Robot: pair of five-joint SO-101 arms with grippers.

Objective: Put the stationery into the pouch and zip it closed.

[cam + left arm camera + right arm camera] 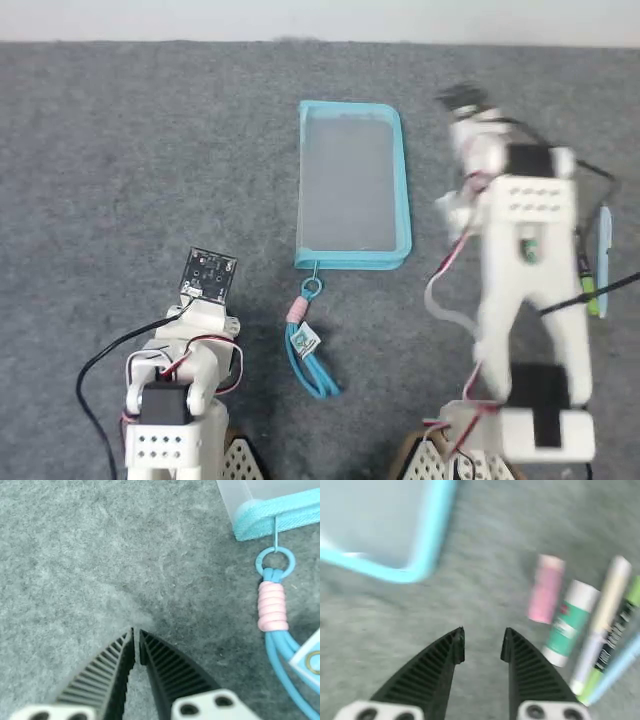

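The pouch (pixel 350 185) is a flat translucent case with a light blue edge, lying mid-table. Its zip pull (pixel 310 335) trails toward the arms: a blue ring (pixel 275 562), a pink bead (pixel 272 605) and a blue cord. My left gripper (pixel 207 272) (pixel 135 636) hovers shut over bare carpet beside the pull. My right gripper (pixel 465 103) (pixel 482 642) hangs slightly open with nothing in it, between a pouch corner (pixel 385 525) and the stationery. That stationery is a pink eraser (pixel 546 588), a glue stick (pixel 570 622) and several pens (pixel 602 625), side by side.
Grey carpet (pixel 120 150) covers the table. In the high view the right arm (pixel 525 260) hides most of the stationery, and a light blue pen (pixel 604 245) and a green pen (pixel 590 292) show past it. A white tag (pixel 304 341) hangs on the cord.
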